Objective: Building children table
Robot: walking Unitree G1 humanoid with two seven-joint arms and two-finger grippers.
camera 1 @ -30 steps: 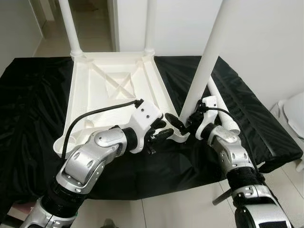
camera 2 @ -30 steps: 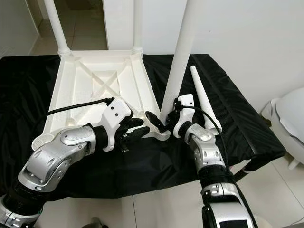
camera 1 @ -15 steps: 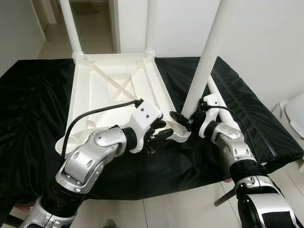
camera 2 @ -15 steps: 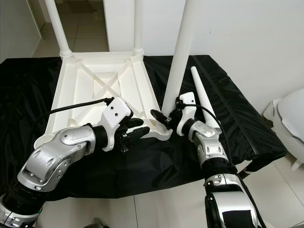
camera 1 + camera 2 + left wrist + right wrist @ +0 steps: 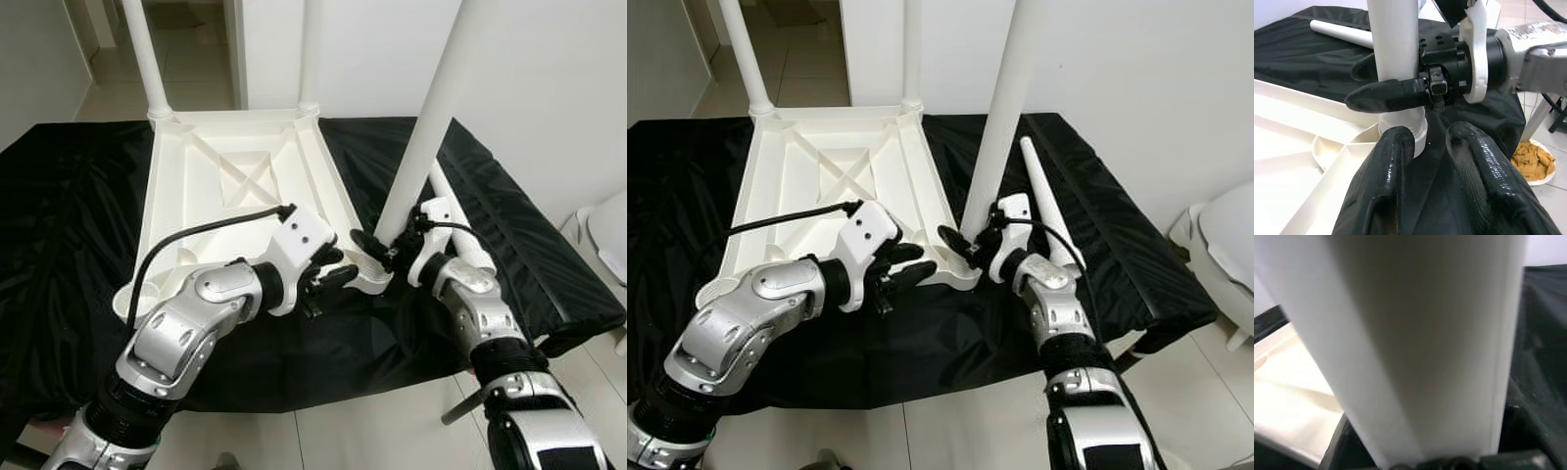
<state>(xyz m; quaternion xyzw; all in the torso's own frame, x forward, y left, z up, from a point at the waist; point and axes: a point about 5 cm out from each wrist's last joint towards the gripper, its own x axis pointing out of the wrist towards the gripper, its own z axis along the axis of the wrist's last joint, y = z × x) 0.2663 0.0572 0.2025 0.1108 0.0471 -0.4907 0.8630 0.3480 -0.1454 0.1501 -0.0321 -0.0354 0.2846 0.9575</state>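
While the right gripper (image 5: 377, 247) stays clamped on the tall white plastic table leg (image 5: 423, 132) in the near-right corner socket of the upturned white plastic tabletop (image 5: 230, 191), the left gripper (image 5: 328, 277) hovers beside that socket, fingers slightly parted and empty; seating appears nearly done.

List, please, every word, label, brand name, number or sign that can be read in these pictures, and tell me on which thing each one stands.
No readable text: there are no words, numbers or signs in these pictures.
White plastic upturned table top: plain, no label.
White round table leg held by the right gripper: plain.
Loose white tapered leg on the black cloth: plain.
Left gripper: white housing unmarked.
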